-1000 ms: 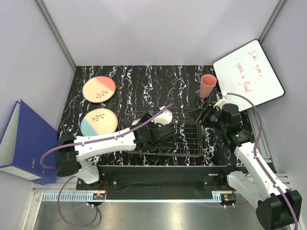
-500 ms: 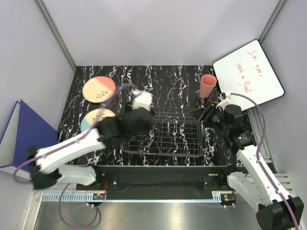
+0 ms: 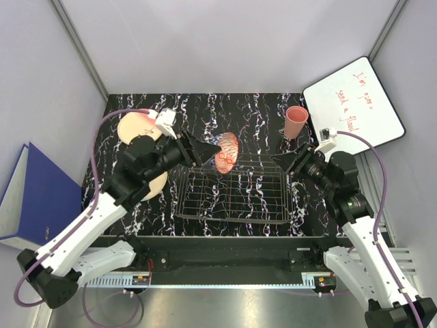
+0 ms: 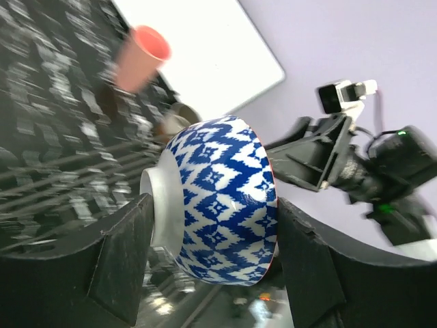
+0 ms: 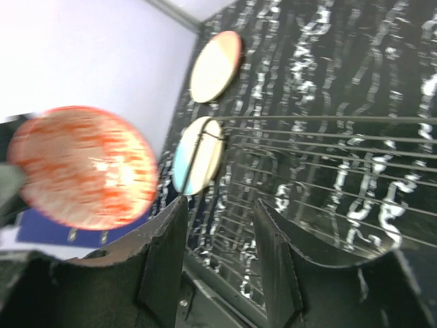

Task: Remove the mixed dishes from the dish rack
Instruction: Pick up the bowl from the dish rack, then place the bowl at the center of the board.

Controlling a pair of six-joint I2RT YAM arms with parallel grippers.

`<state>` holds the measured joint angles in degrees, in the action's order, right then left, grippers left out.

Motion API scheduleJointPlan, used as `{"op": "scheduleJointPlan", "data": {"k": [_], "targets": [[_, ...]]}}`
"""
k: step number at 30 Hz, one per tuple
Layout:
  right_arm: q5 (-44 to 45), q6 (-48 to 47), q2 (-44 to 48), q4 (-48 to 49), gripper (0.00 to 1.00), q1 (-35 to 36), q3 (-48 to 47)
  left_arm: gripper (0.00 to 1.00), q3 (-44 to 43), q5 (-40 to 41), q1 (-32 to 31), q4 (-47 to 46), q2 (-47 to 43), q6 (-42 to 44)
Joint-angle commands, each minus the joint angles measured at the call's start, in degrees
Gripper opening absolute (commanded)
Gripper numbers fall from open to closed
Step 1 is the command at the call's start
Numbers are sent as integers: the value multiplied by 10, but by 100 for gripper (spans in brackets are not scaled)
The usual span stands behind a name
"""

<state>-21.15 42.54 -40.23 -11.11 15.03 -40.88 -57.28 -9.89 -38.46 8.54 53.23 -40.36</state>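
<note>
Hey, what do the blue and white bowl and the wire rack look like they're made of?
Bowl: probably glazed ceramic. It has a glossy printed blue-and-white pattern outside and a plain white foot ring. Dish rack: looks like thin metal wire with a grey finish. The marbled tabletop shows through its open grid.

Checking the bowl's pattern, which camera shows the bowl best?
Left wrist: the bowl, held in the left gripper, sits large in the middle of the frame, blue pattern sharp. Top external shows it small; right wrist shows only its blurred red inside.
</note>
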Motion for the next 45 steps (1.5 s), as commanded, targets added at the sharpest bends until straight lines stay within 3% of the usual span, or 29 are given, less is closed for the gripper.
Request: {"op": "scheduleJointPlan", "data": {"k": [1, 10, 13, 18, 25, 39, 45], "targets": [[-78, 32, 21, 90, 51, 5, 6, 0, 68, -193, 33, -322, 27, -167], [-137, 69, 67, 170, 53, 5, 9, 0, 166, -234, 73, -676, 117, -377], [-158, 84, 57, 188, 55, 5, 12, 0, 167, -239, 74, -724, 151, -406], [-159, 83, 45, 188, 66, 5, 8, 0, 167, -237, 73, -732, 168, -410], [-166, 82, -1, 203, 68, 5, -13, 0, 167, -237, 73, -741, 185, -416], [-172, 71, -93, 217, 63, 20, -74, 0, 165, -237, 73, -758, 219, -423], [-137, 16, -153, 131, 53, 63, -132, 0, 163, -240, 73, -761, 225, -426]]}}
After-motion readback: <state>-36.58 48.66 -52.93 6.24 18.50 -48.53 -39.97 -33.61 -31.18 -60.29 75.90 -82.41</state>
